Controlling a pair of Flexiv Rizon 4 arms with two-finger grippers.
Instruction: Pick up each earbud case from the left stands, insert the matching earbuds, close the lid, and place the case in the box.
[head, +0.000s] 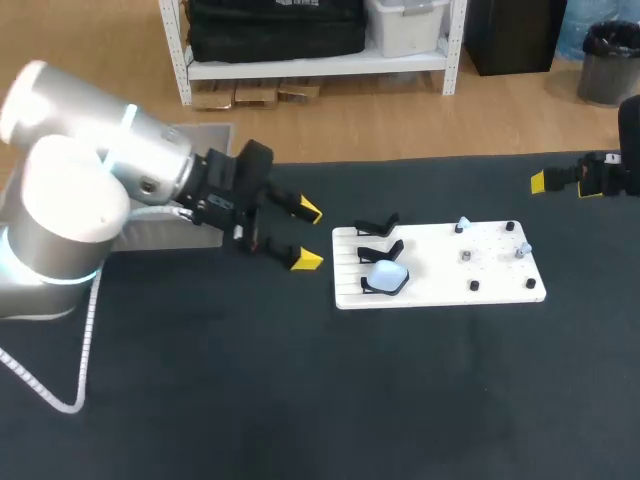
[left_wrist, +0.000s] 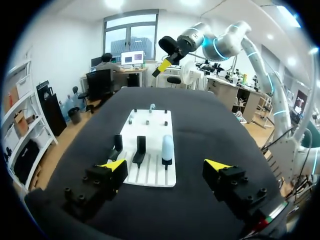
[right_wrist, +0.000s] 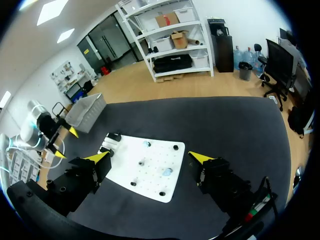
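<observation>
White cable (head: 85, 350) is trailing over the near left part of the dark counter (head: 300, 400). A bit further in, the left claw (head: 307, 235) is hovering just left of the white board (head: 440, 282). Its fingers are spread wide and it's gripping nothing.

The board is lying flat around the middle of the counter, with three black stands lined up at its left end. The pale blue earbud case (head: 387, 275) is sitting on the nearest stand (head: 372, 288), and the other two stands are standing bare. Over on the right half of the board, a few small pale bits (head: 462, 226) are sitting among the black pegs. They're too tiny to say for sure what they are.

The right claw (right_wrist: 149, 157) is hanging up over the far right side, well apart from the board, fingers apart and empty too. The grey box (right_wrist: 86, 111) is sitting at the far left edge, behind the left arm.
</observation>
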